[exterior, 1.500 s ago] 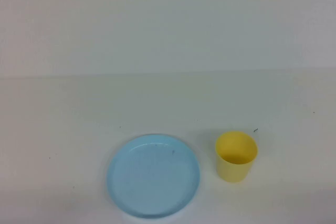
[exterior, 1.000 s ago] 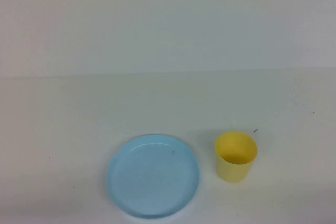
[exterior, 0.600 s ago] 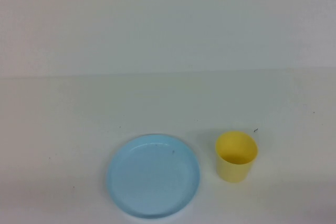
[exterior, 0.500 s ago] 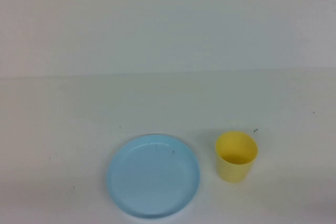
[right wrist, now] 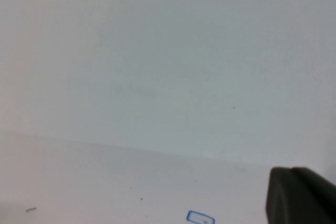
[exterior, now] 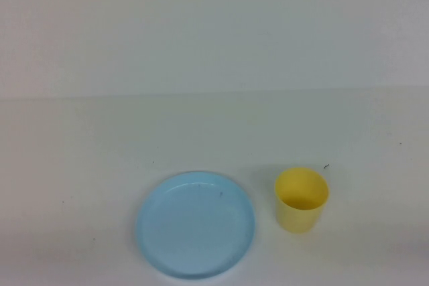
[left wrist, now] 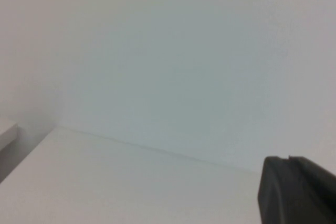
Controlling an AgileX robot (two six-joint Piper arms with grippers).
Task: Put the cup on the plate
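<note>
The yellow cup (exterior: pixel 301 199) stands upright and empty on the white table, near the front edge and right of centre. The light blue plate (exterior: pixel 196 224) lies flat just to its left, with a small gap between them and nothing on it. Neither gripper shows in the high view. A dark part of my left gripper (left wrist: pixel 296 190) shows in a corner of the left wrist view, above bare table and facing a white wall. A dark part of my right gripper (right wrist: pixel 299 195) shows likewise in the right wrist view. Neither wrist view shows the cup or the plate.
A white wall rises behind the table (exterior: pixel 214 132). A small dark speck (exterior: pixel 326 166) lies just behind the cup. A small blue-outlined mark (right wrist: pixel 200 217) is on the table in the right wrist view. A ledge (left wrist: pixel 6 132) shows at the edge of the left wrist view.
</note>
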